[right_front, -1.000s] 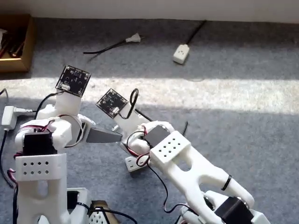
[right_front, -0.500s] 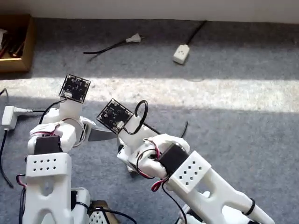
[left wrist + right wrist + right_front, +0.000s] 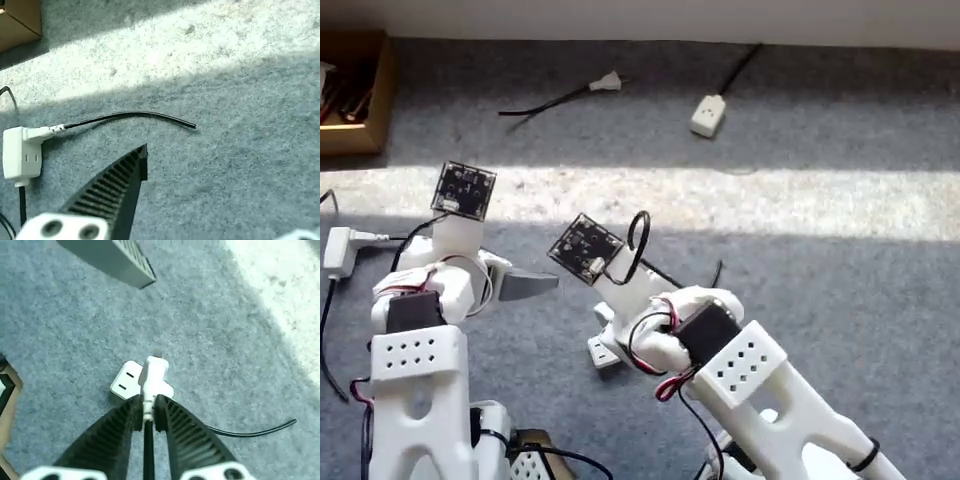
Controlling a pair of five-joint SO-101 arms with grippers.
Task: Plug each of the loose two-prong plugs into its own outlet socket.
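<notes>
Plug (image 3: 154, 371) seeming light but rigid, I am pinching it at the stiffer cord neck, my right tool (image 3: 148, 404) clamped tight, by the outlet socket (image 3: 125, 382).

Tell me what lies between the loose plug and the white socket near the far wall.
The stretch between plug and socket is bare grey carpet, seen in the high view.

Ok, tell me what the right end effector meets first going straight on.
The white outlet socket, through the plug that the right end effector grips; whether they already touch is unclear.
</notes>
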